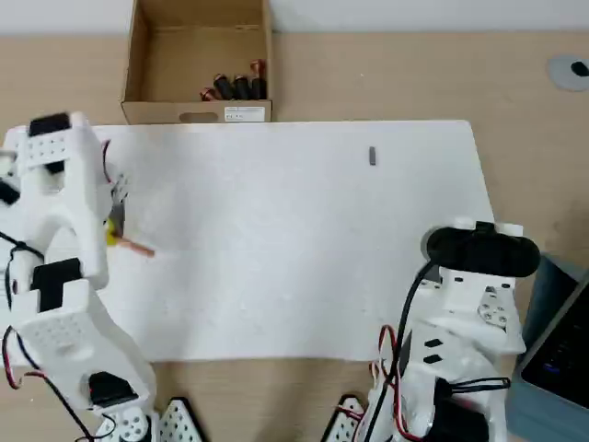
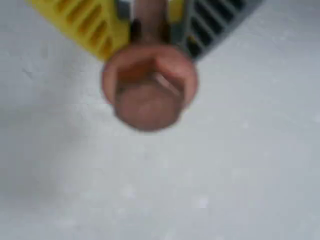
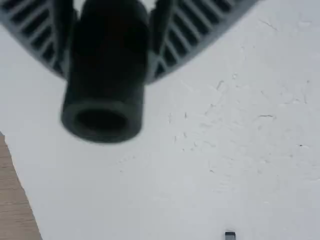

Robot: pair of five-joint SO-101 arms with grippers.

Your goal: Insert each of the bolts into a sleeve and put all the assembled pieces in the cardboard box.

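My left gripper (image 2: 150,22) is shut on a copper-coloured bolt (image 2: 149,90), whose round head faces the wrist camera above the white mat. From above, that bolt (image 1: 138,247) sticks out to the right of the left arm near the mat's left edge. The right gripper (image 3: 107,25) is shut on a black sleeve (image 3: 106,75), its open bore facing the camera. The right arm (image 1: 479,253) sits at the mat's lower right corner. The cardboard box (image 1: 138,64) at the back left holds several black assembled pieces (image 1: 237,87).
A small dark piece (image 1: 372,157) lies alone on the white mat (image 1: 294,249) toward the back right; it also appears as a speck (image 3: 229,235) in the right wrist view. A grey device (image 1: 557,350) stands off the mat at the right edge.
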